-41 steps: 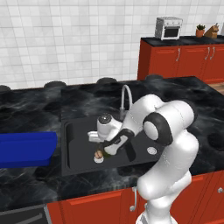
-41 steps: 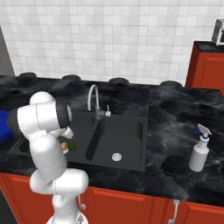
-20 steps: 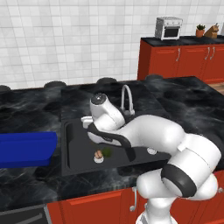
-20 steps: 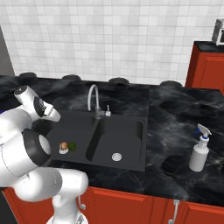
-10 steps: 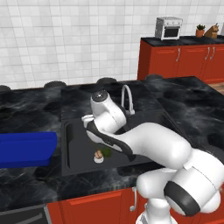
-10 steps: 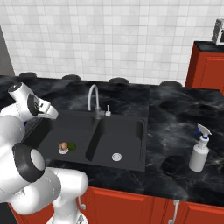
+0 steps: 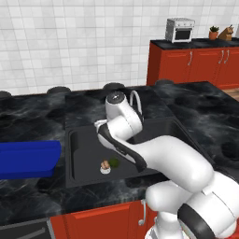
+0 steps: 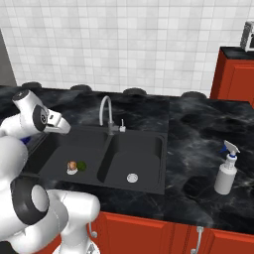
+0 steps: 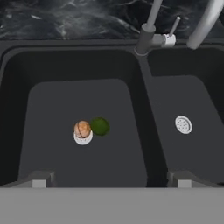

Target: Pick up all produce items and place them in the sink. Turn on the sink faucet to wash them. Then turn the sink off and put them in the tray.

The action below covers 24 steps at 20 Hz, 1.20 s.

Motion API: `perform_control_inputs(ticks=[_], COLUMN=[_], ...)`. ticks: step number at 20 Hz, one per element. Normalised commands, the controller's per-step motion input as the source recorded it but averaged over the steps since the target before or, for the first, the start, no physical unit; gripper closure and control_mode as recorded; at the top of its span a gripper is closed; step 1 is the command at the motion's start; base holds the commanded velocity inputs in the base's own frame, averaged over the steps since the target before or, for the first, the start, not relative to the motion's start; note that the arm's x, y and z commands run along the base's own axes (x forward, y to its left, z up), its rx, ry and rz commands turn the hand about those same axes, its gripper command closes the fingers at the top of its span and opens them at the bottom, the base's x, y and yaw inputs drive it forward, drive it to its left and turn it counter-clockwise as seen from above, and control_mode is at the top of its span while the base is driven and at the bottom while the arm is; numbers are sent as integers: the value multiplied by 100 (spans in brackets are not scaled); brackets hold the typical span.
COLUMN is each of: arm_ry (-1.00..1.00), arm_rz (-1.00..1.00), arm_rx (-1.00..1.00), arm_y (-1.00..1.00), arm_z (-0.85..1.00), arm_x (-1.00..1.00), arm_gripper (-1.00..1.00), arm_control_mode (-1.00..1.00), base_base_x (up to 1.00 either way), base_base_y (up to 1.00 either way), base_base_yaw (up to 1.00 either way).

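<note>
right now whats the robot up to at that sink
The white arm's open gripper hovers above the matte black double sink, holding nothing. A tan-brown lumpy piece and a dark green ball lie touching in one basin, the tan one over the drain. The slim silver faucet looks dry; the bright blue tray waits beside the sink.

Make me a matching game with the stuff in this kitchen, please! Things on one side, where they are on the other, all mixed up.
Things:
1. green ball
2. blue tray
3. spray bottle
4. faucet

Places:
A. on the counter to the right of the sink
B. at the back rim between the two basins
C. in the left basin beside the tan lumpy piece
D. on the counter to the left of the sink

Pairs: 1-C, 2-D, 3-A, 4-B
</note>
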Motion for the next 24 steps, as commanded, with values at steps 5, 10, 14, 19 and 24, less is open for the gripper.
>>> perform_control_inputs(ticks=[5, 10, 14, 19, 24], arm_ry=[0, 0, 0, 0, 0], arm_rz=[2, 3, 3, 4, 5], arm_rx=[0, 0, 1, 2, 3], arm_y=[-35, -40, -43, -47, -46], arm_z=[0, 0, 0, 0, 0], arm_x=[-39, -37, -34, -32, -25], arm_gripper=[-100, -100, -100, -100, -100], arm_control_mode=[-100, -100, -100, -100, -100], base_base_x=[0, 0, 0, 0, 0], base_base_y=[0, 0, 0, 0, 0], base_base_yaw=[0, 0, 0, 0, 0])
